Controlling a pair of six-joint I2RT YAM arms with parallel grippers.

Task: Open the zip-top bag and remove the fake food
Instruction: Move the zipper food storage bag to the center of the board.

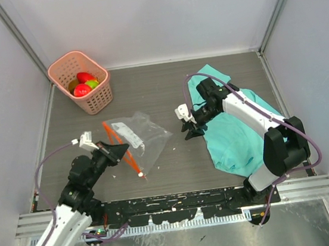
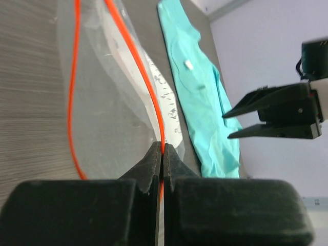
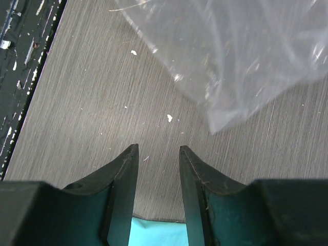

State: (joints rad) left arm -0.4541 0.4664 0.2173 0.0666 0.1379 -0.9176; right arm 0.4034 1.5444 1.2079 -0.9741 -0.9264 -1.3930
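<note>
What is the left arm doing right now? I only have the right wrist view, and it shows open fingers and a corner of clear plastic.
Observer: The left gripper is shut on one red-orange zip strip of the zip-top bag. The other strip bows away from it, so the mouth is open.
Operator: Where is the fake food?
Observer: I see none in the bag. Red and green pieces of fake food lie in the pink basket at the far left corner.
</note>
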